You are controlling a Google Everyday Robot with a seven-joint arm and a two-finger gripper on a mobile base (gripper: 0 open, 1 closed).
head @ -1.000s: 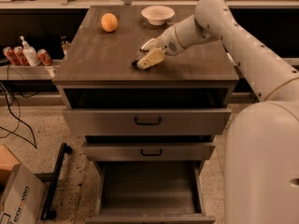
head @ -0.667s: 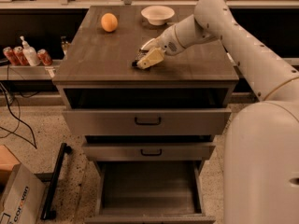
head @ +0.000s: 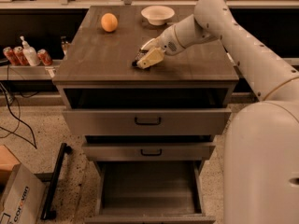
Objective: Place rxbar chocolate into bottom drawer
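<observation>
Camera view shows your pincer (head: 145, 59) low on the table (head: 93, 55), over the rxbar chocolate (head: 137, 63), a dark sliver at its tip; its spread cannot be told. The bottom drawer (head: 148, 192) stands open below. A shallow grip may let the flat bar slip, landing it on the top drawer (head: 148, 121) instead.

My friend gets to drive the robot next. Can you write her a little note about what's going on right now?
Gripper: low on the cabinet top, right at the rxbar chocolate; only a dark edge of the bar shows.
Bottom drawer: pulled out, bar not in it.
Done: drawer open, gripper at the bar.
Left: lift the bar, carry it down, put it in the bottom drawer.
The orange and bowl sit farther back.
</observation>
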